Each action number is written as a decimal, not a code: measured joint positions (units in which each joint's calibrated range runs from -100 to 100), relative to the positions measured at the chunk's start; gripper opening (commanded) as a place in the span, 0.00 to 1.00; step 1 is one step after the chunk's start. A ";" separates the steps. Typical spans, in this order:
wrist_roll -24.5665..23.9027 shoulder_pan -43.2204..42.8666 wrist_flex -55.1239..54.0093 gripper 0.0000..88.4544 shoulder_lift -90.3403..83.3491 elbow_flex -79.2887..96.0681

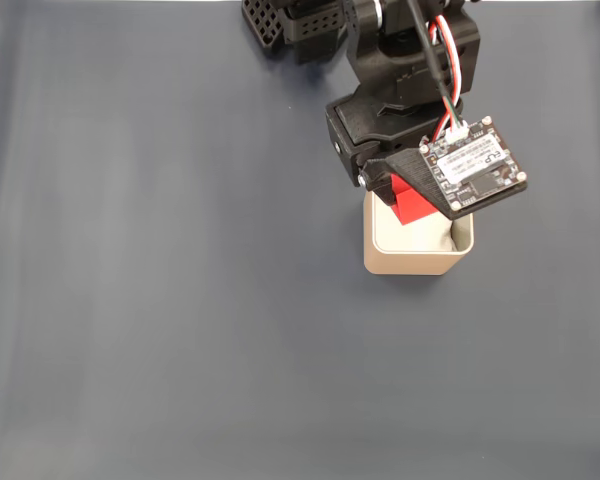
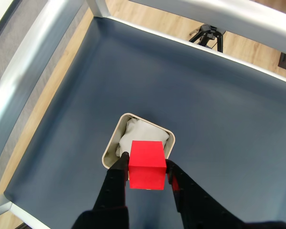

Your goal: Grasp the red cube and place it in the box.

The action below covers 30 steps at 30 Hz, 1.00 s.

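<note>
In the wrist view, the black end effector [image 2: 147, 168] pinches the red cube [image 2: 147, 164] between its two fingers, one pressed against each side face. The cube hangs above the near edge of the beige box [image 2: 110, 145], whose white padding [image 2: 140, 133] shows behind the cube. The box sits on the dark blue-grey surface [image 2: 219, 109]. In the fixed view, the arm covers the far part of the box [image 1: 405, 262], and the cube [image 1: 412, 203] shows at the box's far rim under a circuit board [image 1: 475, 166].
</note>
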 measured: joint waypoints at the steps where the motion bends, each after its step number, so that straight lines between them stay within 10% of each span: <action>1: 0.00 0.00 0.00 0.01 0.09 0.00; 30: -0.49 -1.20 -1.22 0.02 0.09 2.46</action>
